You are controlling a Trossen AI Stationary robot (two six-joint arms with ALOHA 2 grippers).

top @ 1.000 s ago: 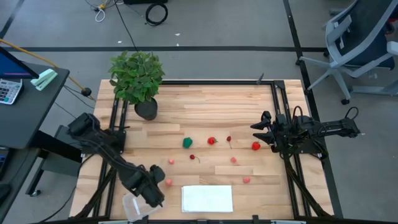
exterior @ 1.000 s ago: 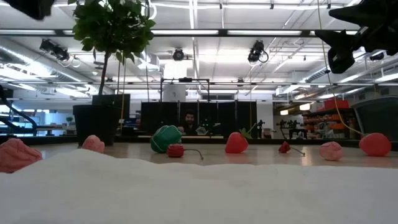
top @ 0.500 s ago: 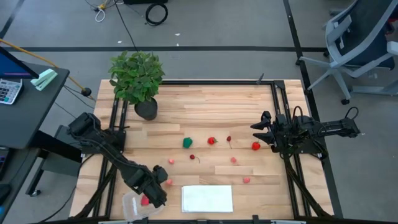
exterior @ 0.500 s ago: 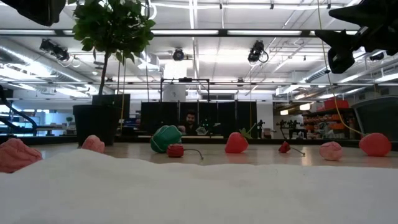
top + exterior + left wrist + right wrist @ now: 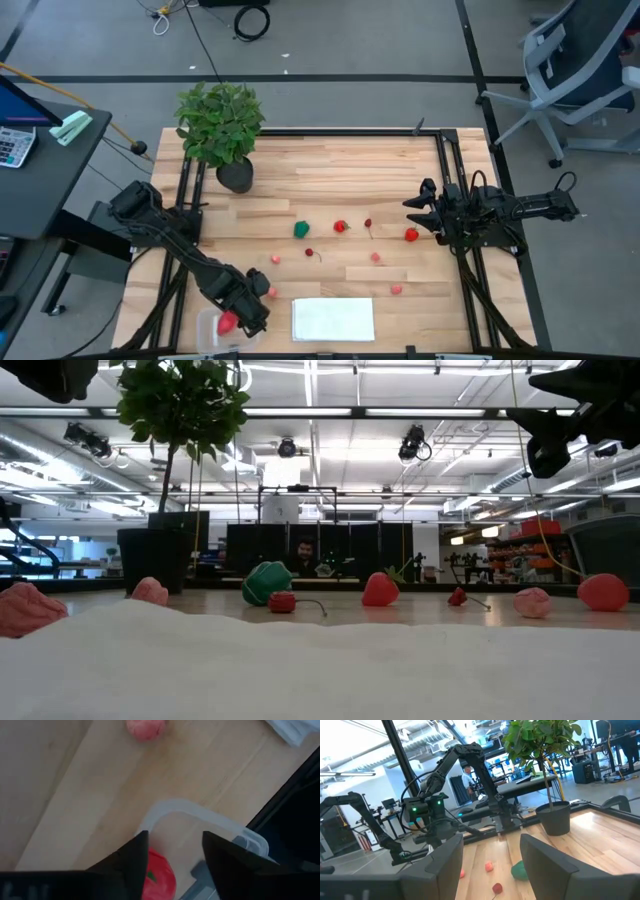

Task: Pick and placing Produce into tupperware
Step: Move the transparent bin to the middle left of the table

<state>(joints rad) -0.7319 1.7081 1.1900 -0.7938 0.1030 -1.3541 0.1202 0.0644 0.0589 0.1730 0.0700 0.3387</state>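
Red produce (image 5: 227,322) now lying in tupperware (image 5: 206,327) — left gripper (image 5: 247,315) parted above, empty.

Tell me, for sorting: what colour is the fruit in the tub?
Red fruit, clearest in the left wrist view.

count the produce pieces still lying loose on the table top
9: green one, strawberry, two stemmed bits, red at right, four pink. The left arm may hide more.
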